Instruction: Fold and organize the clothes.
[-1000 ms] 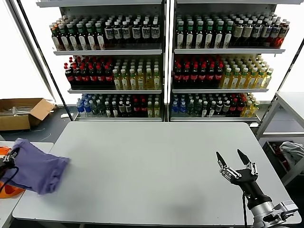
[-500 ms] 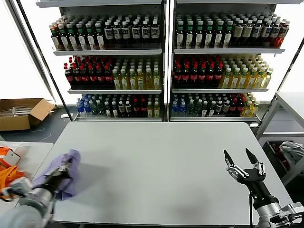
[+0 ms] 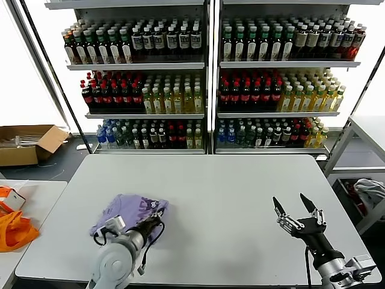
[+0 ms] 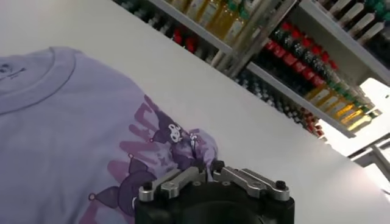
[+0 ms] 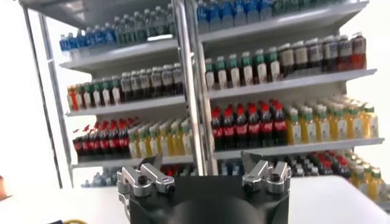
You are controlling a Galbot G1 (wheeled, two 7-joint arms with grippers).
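a: where was the t-shirt (image 3: 129,212)?
b: bunched on the counter (image 3: 228,198), left claw (image 4: 208,168) nipping its printed fold, probably to drag it flat.
a: right claw (image 3: 296,209)?
b: spread wide, hovering empty.

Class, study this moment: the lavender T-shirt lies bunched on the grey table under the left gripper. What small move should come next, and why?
Probably: open the left gripper fully and lift it clear. The T-shirt already rests on the table, crumpled, print side up, with the fingers nearly closed on a bunched edge. The right gripper hovers open, away from it. Letting go would allow fresh grasps to spread it flat.
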